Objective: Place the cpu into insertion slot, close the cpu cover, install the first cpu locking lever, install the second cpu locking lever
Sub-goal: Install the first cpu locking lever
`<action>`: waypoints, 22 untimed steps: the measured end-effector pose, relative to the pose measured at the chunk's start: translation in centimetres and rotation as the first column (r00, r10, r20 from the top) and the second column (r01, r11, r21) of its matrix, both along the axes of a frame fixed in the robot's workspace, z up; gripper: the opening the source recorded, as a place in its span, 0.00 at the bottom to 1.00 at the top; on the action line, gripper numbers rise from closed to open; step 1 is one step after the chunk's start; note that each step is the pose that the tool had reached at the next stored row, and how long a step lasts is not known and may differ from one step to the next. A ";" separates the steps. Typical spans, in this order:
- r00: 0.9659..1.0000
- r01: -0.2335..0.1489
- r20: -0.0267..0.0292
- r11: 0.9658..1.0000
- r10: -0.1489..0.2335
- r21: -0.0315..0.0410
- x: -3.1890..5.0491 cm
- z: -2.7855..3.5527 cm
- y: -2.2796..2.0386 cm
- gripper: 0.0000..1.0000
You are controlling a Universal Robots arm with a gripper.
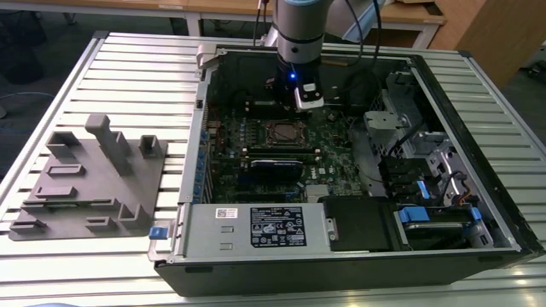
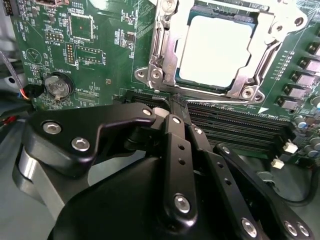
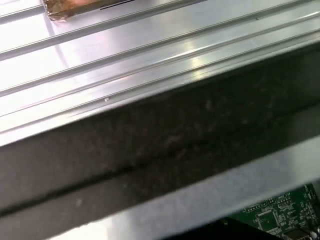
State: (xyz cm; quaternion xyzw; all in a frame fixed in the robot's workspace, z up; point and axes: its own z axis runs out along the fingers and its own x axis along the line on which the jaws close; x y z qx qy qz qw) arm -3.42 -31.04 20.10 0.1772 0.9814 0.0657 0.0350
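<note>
Silver-grey cylindrical arm [image 1: 298, 35] at the upper middle of the exterior view, pale blue collar [image 1: 300, 3], small blue light [image 1: 291, 77] glowing, black cables [image 1: 369, 38] hanging alongside, gripper [image 2: 176, 106] of matte black linkage bars [image 2: 176, 165] dotted with silver screws [image 2: 182, 202]

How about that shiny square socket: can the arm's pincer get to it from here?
Probably yes. In the second wrist view the pincer hangs close beside the insertion slot, above the memory slots, with nothing standing between them. The computer case is open on top.
</note>
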 end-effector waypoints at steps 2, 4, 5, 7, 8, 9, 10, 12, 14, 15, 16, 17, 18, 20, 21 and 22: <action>1.000 0.005 0.000 1.000 -0.005 -0.002 0.00 0.00 0.03 0.11; 1.000 0.007 0.001 1.000 -0.007 -0.003 -0.06 0.00 0.05 0.11; 1.000 0.007 0.002 1.000 -0.007 -0.005 -0.12 0.00 0.06 0.11; 1.000 0.007 0.006 1.000 -0.007 -0.012 -0.23 0.00 0.09 0.11; 1.000 0.007 0.008 1.000 -0.007 -0.019 -0.26 -0.01 0.11 0.11; 1.000 0.007 0.010 1.000 -0.007 -0.029 -0.30 0.00 0.12 0.11; 1.000 0.007 0.013 0.999 -0.007 -0.038 -0.33 0.00 0.15 0.11; 1.000 0.007 0.016 0.999 -0.006 -0.051 -0.39 -0.01 0.19 0.11; 1.000 0.007 0.018 0.998 -0.006 -0.055 -0.45 0.00 0.24 0.11; 1.000 0.007 0.019 0.998 -0.006 -0.055 -0.47 0.00 0.26 0.11; 1.000 0.007 0.019 0.998 -0.006 -0.055 -0.47 0.00 0.30 0.11; 1.000 0.007 0.019 0.998 -0.006 -0.055 -0.48 0.00 0.33 0.11; 1.000 0.007 0.019 0.998 -0.006 -0.055 -0.49 0.00 0.38 0.11; 1.000 0.007 0.019 0.998 -0.006 -0.055 -0.50 0.00 0.47 0.11; 1.000 0.007 0.019 0.998 -0.006 -0.055 -0.50 0.00 0.50 0.11; 1.000 0.007 0.019 0.998 -0.006 -0.055 -0.50 0.00 0.51 0.11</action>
